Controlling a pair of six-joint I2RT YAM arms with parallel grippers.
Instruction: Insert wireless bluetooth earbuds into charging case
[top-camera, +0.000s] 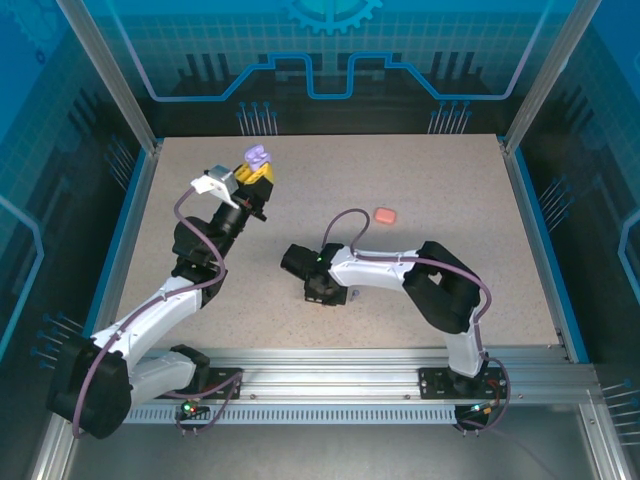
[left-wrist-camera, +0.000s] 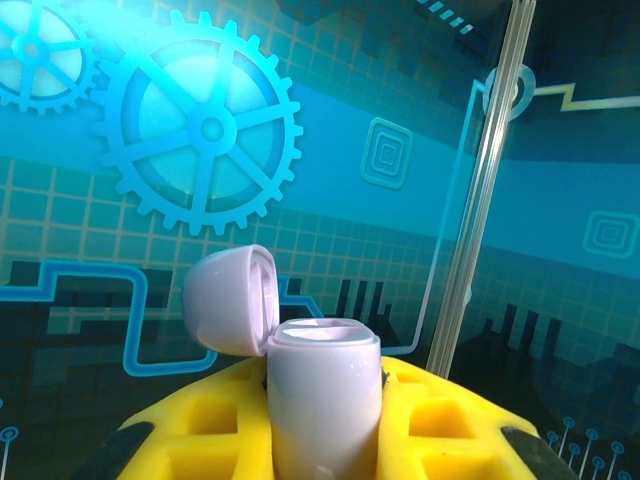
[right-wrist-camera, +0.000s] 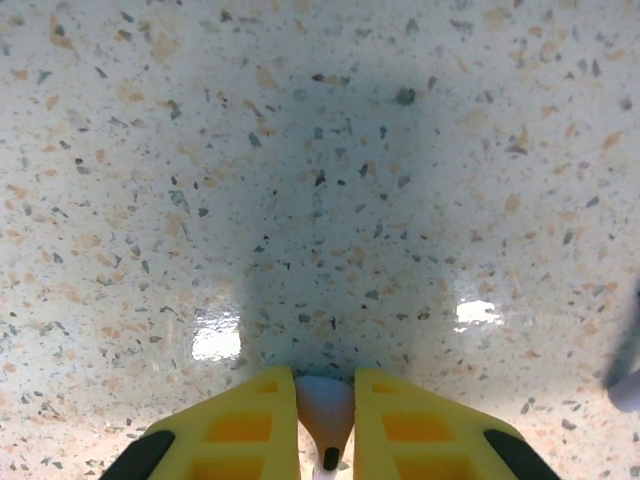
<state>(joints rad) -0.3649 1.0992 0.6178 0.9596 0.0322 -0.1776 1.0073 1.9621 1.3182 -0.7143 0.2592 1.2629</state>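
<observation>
Left gripper (top-camera: 255, 178): at 10 o'clock of table (top-camera: 450, 180) centre, fingers clamped on the lavender case (top-camera: 258, 156).
Lavender case: upright between the yellow fingers in the left wrist view, mouth up, lid (left-wrist-camera: 232, 300) hinged back toward 10 o'clock. We can't see into the wells.
Right gripper (right-wrist-camera: 325, 385): near table centre, low over bare table, jaws narrow and pinching a pale earbud (right-wrist-camera: 326, 410). The dark tip points to 6 o'clock, toward the wrist camera (colour too washed out to say which pair).
Coral case (top-camera: 385, 216): on the table at 2 o'clock of the right gripper, apart from it and untouched.
Lavender shape (right-wrist-camera: 625, 385): blurred, at 4 o'clock of the right fingers. We can't tell what it is.
Step, as we judge it: bud just pinched; next is the carry toward 10 o'clock to the open case.
Doing it well: we'd lift straight up first, check the bud hasn't rolled in the pinch, and turn the wrist so the stem goes down. Then line up over one well and descend slowly, releasing only once it is seated.
Left arm's job: hold the case level and steady, lid clear of the approach path.
Risk: it's a tiny, slick part with little of it in the grip, so any sideways nudge on the rim could flick it out.
</observation>
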